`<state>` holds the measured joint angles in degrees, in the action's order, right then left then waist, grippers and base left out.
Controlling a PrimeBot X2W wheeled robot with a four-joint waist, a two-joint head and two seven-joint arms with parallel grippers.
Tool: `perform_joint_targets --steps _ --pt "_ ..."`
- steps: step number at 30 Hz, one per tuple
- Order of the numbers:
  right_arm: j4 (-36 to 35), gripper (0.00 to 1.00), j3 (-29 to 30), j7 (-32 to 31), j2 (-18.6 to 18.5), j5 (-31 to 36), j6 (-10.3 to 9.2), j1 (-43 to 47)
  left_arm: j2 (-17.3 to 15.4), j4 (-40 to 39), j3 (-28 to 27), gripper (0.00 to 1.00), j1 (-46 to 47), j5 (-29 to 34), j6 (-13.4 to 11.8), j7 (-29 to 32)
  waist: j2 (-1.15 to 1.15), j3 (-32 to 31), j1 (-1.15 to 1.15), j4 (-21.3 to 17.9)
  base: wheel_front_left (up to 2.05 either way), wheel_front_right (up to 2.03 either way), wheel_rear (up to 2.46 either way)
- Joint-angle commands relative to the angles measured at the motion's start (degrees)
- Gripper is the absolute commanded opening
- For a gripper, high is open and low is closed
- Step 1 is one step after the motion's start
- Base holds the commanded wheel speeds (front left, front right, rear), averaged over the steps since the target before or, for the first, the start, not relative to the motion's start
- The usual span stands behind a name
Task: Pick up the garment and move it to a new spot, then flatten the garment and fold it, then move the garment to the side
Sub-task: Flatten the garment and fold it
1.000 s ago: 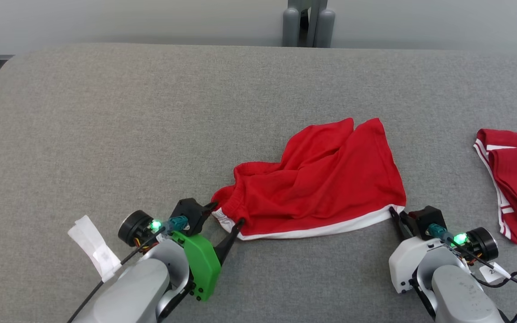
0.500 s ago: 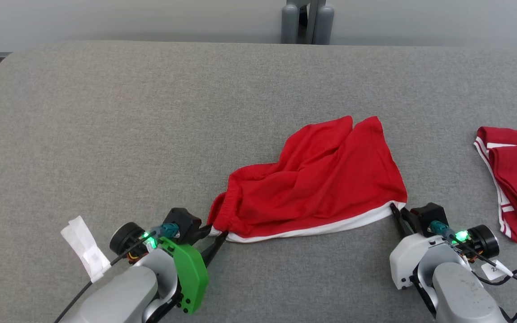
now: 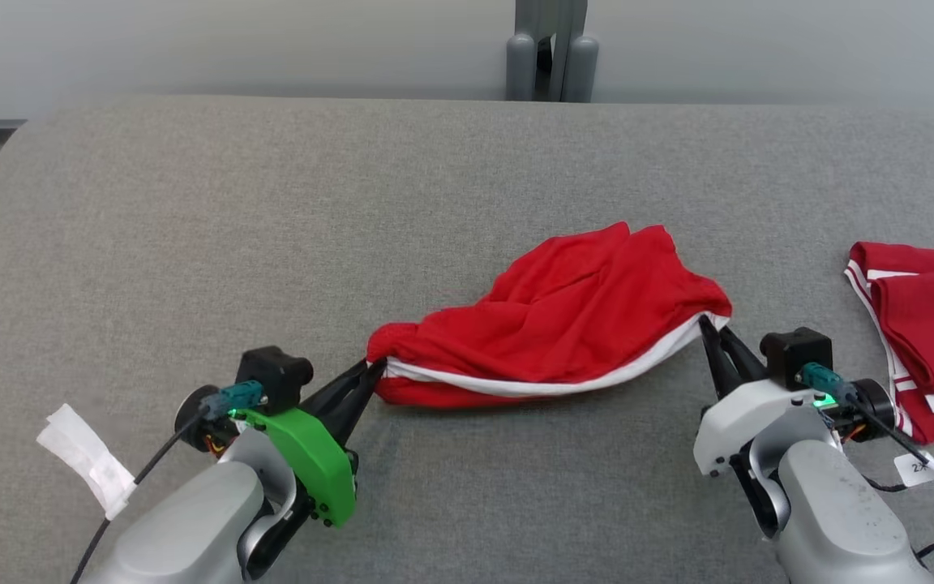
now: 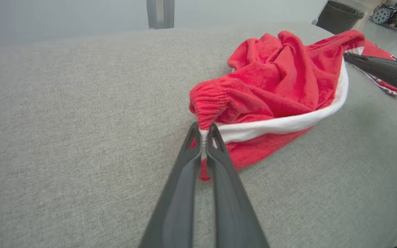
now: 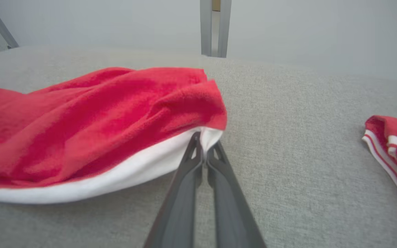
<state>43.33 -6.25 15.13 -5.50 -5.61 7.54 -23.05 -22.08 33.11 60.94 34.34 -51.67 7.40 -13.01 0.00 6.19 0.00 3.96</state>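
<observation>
We see a red fabric garment with a white trim band and an elasticated waist [image 3: 552, 324] on the grey cloth-covered tabletop [image 3: 191, 243]. It sits in the near half, a little to the right of the middle and well apart from the far edge.

The left gripper [image 3: 376, 371] has its two long dark fingers pressed together on the garment's left corner. In the left wrist view, the left gripper [image 4: 203, 130] pinches the white trim just under the gathered waistband, and a small tail of red cloth shows between the fingers lower down.

The right gripper [image 3: 705, 324] is likewise clamped on the garment's right corner. In the right wrist view, the right gripper [image 5: 203, 139] has its tips meeting on the white trim where the band turns the corner.

The near, white-trimmed edge runs between the two grippers and sags in the middle, with a shadow under it. Behind that edge the red cloth is bunched in soft folds, and its far part lies on the tabletop.

In the left wrist view the garment [image 4: 281, 86] rises in a crumpled heap, and the right gripper [image 4: 350, 58] meets it at the upper right.

A second, folded red garment with white stripes [image 3: 921, 324] lies flat at the tabletop's right edge, apart from the first garment and just beyond the right arm. Two grey upright posts [image 3: 544, 61] stand behind the far edge.
</observation>
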Motion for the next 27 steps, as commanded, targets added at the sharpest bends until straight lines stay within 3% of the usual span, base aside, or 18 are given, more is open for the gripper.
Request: perform_joint_targets --steps 1,8,15,23,27 --pt "-1.94 0.0 -0.45 -0.01 -0.58 -1.6 -0.11 0.31 -0.46 -1.15 -1.16 0.0 -0.92 -0.79 -0.18 -0.8 0.0 -1.65 0.0 -0.34 0.0 0.0 0.0" --pt "-14.96 0.0 -2.22 -2.48 -3.76 -8.49 -0.11 3.39 -2.95 -10.96 -7.23 0.0 -3.74 -3.11 -1.68 -2.05 0.0 -5.99 0.0 -0.87 0.0 0.0 0.0" --pt "-35.94 0.0 -0.4 -9.92 -6.49 -13.16 -0.1 9.54 -7.45 -26.65 -14.4 0.0 -6.28 -4.45 -4.81 -2.17 0.0 -8.43 0.0 -1.95 0.0 0.0 0.0" --pt "-59.76 0.0 4.68 -19.46 -7.05 -13.85 -0.1 14.73 -13.4 -43.52 -20.09 0.0 -4.71 -5.1 -8.89 -0.9 0.0 -8.62 0.0 -3.81 0.0 0.0 0.0" --pt "-66.58 0.0 5.31 -23.23 -6.97 -13.8 -0.1 14.99 -15.46 -47.88 -21.7 0.0 -2.88 -6.63 -9.71 1.65 0.0 -7.43 0.0 -4.54 0.0 0.0 0.0"
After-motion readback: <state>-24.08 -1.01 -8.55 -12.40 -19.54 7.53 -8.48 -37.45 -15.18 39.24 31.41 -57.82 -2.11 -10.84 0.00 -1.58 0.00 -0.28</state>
